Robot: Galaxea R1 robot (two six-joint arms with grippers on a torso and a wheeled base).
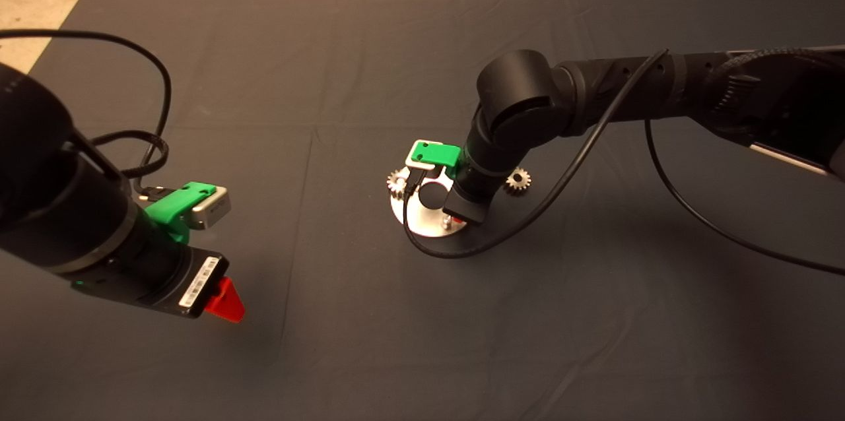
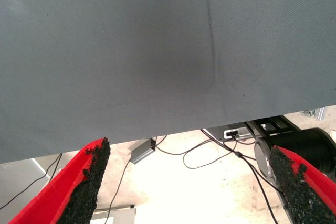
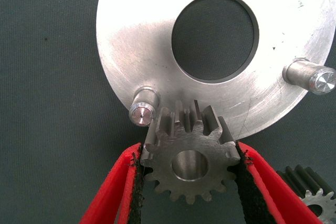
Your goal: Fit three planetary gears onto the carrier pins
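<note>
overhead, the right gripper (image 1: 455, 213) hangs over the shiny disc (image 1: 422, 222), which lies near the middle of the mat (image 1: 370, 64); the arm covers part of it and hides the claw. one planetary gear (image 1: 397, 181) sits at the disc's rim on the side toward the left arm, another gear (image 1: 518, 180) lies on the mat just off the opposite side. the left gripper (image 1: 224, 300) waits over the mat's near left part, well apart from the disc.

from the left wrist, its red fingers (image 2: 79, 187) stand wide apart with nothing between them, above bare mat and floor cables beyond its edge.

from the right wrist, the claw (image 3: 189, 182) is pinching a gear (image 3: 188, 162) by its teeth, flat, just beside one carrier pin (image 3: 143, 109) and overlapping the disc's edge. a second pin (image 3: 312, 78) stands bare across the disc (image 3: 136, 40). a loose gear (image 3: 310, 192) lies on the mat nearby.
</note>
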